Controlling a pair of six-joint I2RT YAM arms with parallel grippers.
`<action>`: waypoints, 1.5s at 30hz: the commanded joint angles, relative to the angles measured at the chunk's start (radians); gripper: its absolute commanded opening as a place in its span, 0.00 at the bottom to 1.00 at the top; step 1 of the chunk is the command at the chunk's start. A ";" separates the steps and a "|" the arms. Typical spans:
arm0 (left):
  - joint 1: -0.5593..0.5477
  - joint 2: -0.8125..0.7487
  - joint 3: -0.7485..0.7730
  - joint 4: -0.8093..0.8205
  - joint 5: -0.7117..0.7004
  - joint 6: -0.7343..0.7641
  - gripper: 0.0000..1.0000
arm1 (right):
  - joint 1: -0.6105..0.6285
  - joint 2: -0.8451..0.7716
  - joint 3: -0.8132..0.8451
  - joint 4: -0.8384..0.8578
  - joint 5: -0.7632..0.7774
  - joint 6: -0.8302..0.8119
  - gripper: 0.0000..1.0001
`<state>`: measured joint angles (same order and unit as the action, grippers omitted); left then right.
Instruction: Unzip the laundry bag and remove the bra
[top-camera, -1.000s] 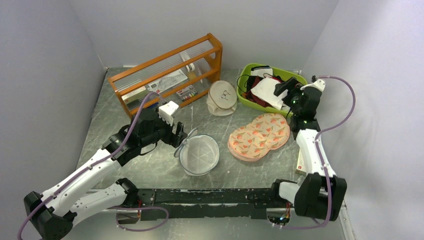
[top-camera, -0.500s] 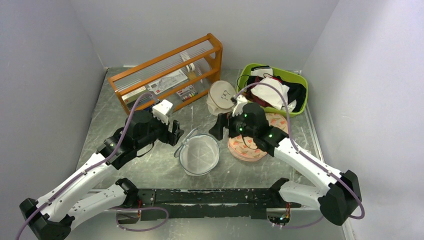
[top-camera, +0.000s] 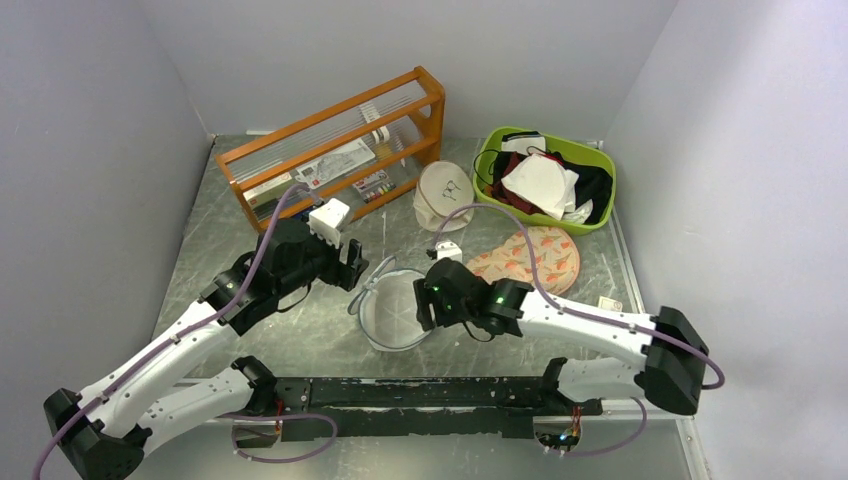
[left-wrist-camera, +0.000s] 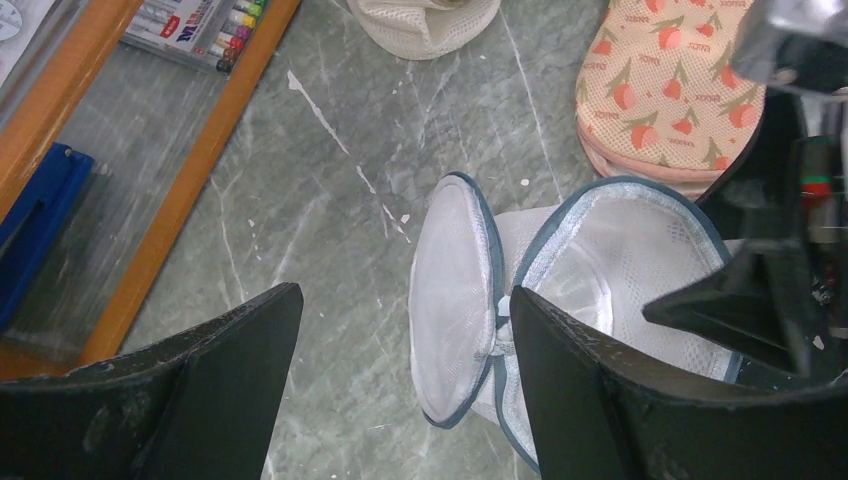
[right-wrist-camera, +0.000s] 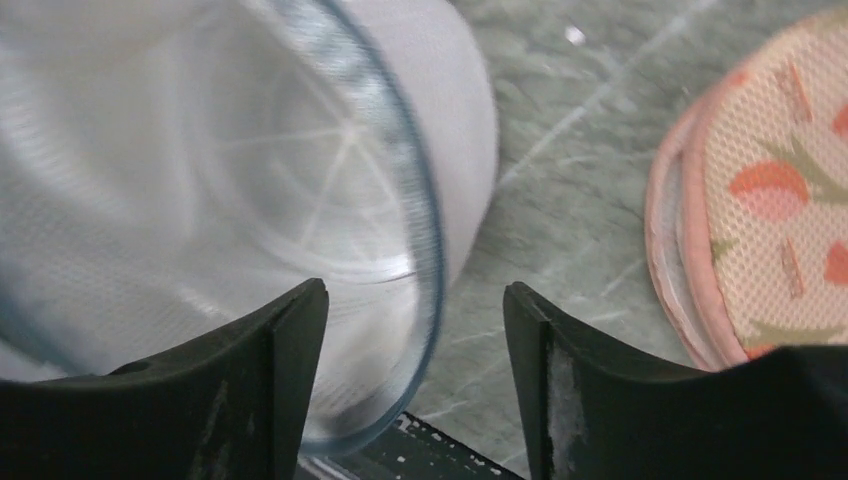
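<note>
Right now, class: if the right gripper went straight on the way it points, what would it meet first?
Probably the laundry bag: its dark-edged rim sits between the open fingers of the right gripper. Depth is unclear in the wrist view.

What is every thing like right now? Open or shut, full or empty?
laundry bag, unzipped, nothing dark showing inside.
lid, flipped open beside the bag.
left pincer, open, above the lid.
right pincer, open, over the bag's rim.
green basket, full of clothes.
bra, dark red, in the green basket, partly under white cloth.
</note>
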<state>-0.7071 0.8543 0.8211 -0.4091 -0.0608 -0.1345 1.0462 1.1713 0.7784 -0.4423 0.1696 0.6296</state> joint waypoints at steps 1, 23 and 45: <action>0.008 -0.003 -0.003 0.016 -0.013 -0.016 0.87 | 0.024 0.066 0.007 -0.083 0.251 0.119 0.55; 0.007 -0.112 -0.466 0.287 0.050 -0.873 0.80 | 0.012 -0.177 -0.117 -0.177 0.555 0.273 0.09; 0.008 0.138 -0.623 0.526 0.123 -1.449 0.49 | 0.012 -0.187 -0.137 -0.120 0.534 0.231 0.09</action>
<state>-0.7036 0.9291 0.1932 -0.0219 0.0143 -1.5356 1.0615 0.9897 0.6544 -0.5861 0.6842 0.8677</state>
